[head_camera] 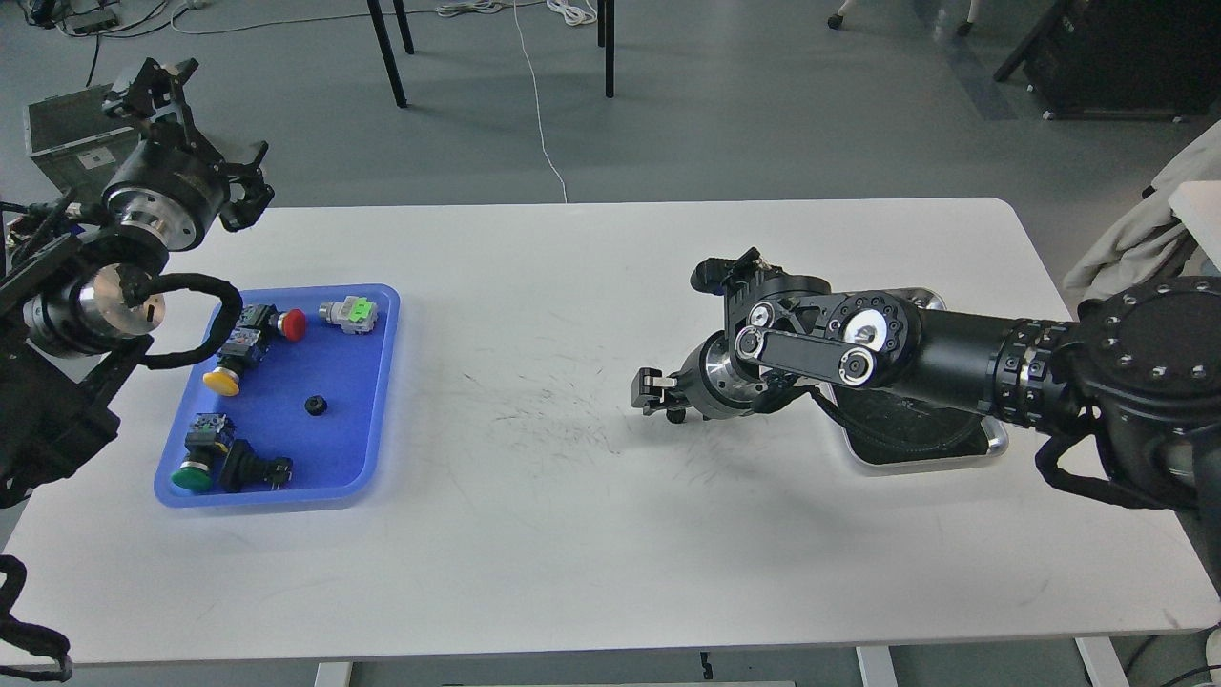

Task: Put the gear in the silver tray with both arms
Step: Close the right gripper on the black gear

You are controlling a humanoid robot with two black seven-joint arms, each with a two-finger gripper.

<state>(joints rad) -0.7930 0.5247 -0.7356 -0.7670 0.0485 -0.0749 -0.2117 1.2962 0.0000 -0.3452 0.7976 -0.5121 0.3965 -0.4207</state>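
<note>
The gear (315, 405) is a small black ring lying in the middle of the blue tray (382, 382) on the left of the table. The silver tray (995, 441) sits at the right, mostly hidden under my right arm; only its near rim and dark floor show. My right gripper (652, 391) hovers over the table's middle, pointing left, well apart from both trays, and holds nothing that I can see. My left gripper (196, 138) is raised above the table's far left corner, behind the blue tray. Both grippers' fingers are open.
The blue tray also holds several push-button switches: red (294, 324), yellow (221, 382), green (194, 477), and a grey-green part (349, 313). A grey box (59, 134) stands on the floor at far left. Chair legs and cables lie beyond the table.
</note>
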